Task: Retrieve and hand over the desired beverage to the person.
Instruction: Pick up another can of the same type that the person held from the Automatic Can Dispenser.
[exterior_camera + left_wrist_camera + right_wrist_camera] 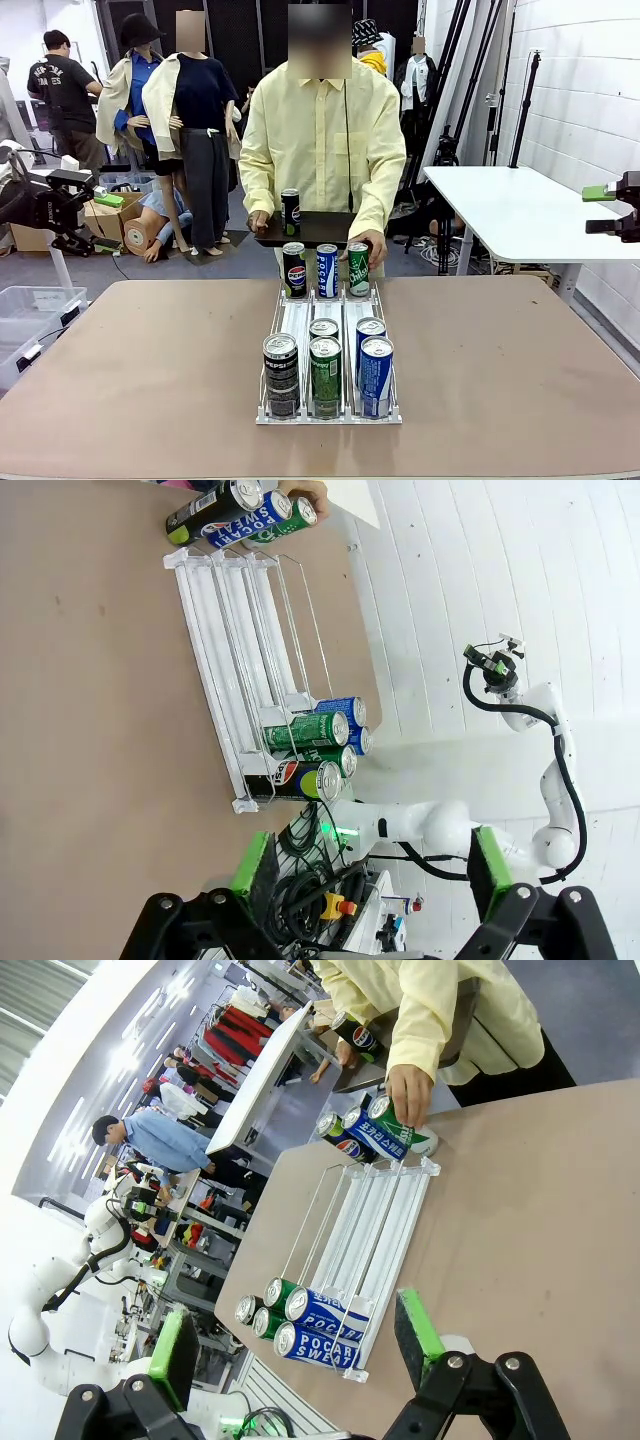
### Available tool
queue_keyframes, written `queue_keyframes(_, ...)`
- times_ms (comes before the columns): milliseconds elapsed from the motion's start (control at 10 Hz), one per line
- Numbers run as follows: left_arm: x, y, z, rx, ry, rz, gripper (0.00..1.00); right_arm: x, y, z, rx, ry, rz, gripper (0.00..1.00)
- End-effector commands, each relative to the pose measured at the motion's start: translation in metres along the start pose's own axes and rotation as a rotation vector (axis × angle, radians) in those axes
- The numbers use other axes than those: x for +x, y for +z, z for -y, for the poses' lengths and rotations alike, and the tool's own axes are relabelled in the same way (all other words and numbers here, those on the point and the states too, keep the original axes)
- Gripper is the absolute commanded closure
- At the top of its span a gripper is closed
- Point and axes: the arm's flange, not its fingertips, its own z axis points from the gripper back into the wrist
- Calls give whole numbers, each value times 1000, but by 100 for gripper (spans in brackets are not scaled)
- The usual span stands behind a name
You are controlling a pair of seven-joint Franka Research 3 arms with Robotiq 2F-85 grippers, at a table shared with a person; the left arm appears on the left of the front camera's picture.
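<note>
The person (320, 140) stands at the far side of the counter (120, 350), facing the robot and holding a black tray (325, 228) at waist height. A tray Pepsi (290, 210) stands upright on the tray near its edge, next to the hand (258, 222) that grips the tray there. The other hand (375, 245) reaches down and touches the top of the far green can (358, 268). That can stands in a row with the far Pocari (327, 270) and the far Pepsi (294, 270) at the far end of the white three-lane rack (297, 320), which lies along the middle of the counter. At the rack's near end, the near Pepsi (281, 375) stands alone in its lane. Two near green cans (325, 375) fill the middle lane one behind the other, and two near Pocari cans (376, 375) do the same in the third lane. The lanes between the two groups are bare. The left jaws stand wide open with nothing between the green pads (250, 865), well back from the rack. The right jaws are likewise spread wide and empty, their pads (415, 1325) apart from any can.
</note>
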Motion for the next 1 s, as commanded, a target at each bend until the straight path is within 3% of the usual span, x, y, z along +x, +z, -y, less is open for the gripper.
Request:
queue_keyframes(0, 0, 1, 1, 1, 0, 1, 0, 2, -1, 0, 15, -1, 7, 0)
queue_keyframes(900, 0, 1, 1, 1, 0, 1, 0, 2, -1, 0, 15, -1, 7, 0)
